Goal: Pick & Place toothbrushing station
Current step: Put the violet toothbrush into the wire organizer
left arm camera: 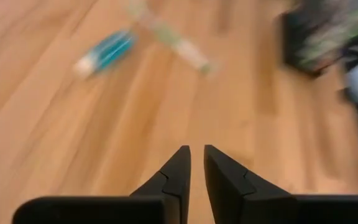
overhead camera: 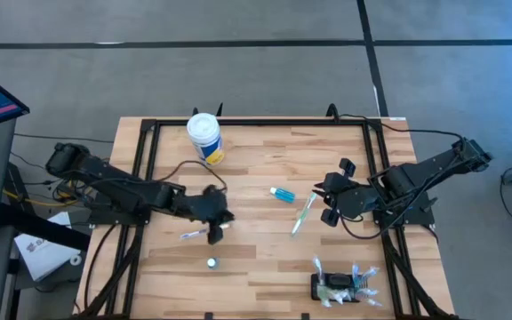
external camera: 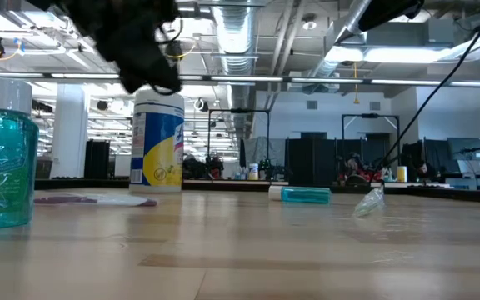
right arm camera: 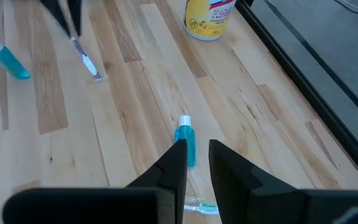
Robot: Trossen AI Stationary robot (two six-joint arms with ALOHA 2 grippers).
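The toothbrushing station [overhead camera: 338,288], a small black holder with toothbrushes in it, sits near the table's front edge on the right, and shows blurred in the left wrist view [left arm camera: 312,37]. My left gripper [overhead camera: 213,219] hovers left of centre, above a purple-and-white toothbrush [overhead camera: 194,234] lying flat. Its fingers [left arm camera: 196,152] stand a narrow gap apart with nothing between them. My right gripper [overhead camera: 331,201] waits right of centre, its fingers [right arm camera: 197,149] also slightly apart and empty. A clear green toothbrush [overhead camera: 302,215] and a small blue tube [overhead camera: 283,195] lie on the table between the two grippers.
A white-lidded yellow-and-blue tub [overhead camera: 204,138] stands at the far edge. A small teal bottle [overhead camera: 212,262] stands upright toward the near edge, close to the low camera [external camera: 2,158]. A black frame [overhead camera: 149,124] borders the wooden table. Bare wood lies at the centre front.
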